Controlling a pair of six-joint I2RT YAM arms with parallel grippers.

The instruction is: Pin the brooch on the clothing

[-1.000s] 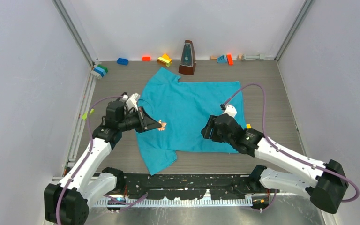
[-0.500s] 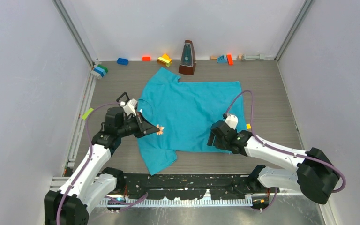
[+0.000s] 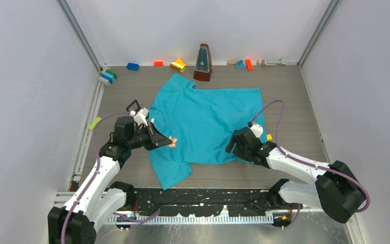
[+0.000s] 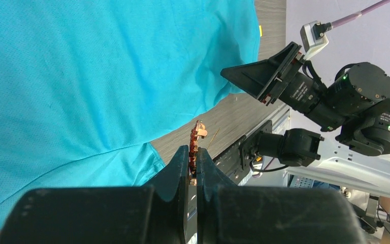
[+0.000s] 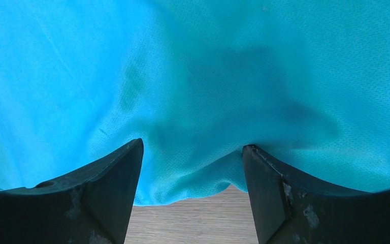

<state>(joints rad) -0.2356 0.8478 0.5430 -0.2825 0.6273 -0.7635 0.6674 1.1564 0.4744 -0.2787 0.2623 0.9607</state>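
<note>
The brooch (image 4: 197, 138) is pinched in the left gripper (image 4: 193, 165) by the left edge of the clothing (image 3: 208, 119), which lies mid-tabletop (image 3: 294, 101) with its near hem between the spread jaws of the right gripper (image 5: 192, 146).

the clothing (image 3: 208, 122) is matt fine-knit cloth, the brooch (image 4: 197, 138) shiny coppery metal, the table (image 3: 294, 101) matt wood-grain.

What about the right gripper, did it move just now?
Yes. The right gripper slid back, away from the metronome, to the T-shirt's near edge.
</note>
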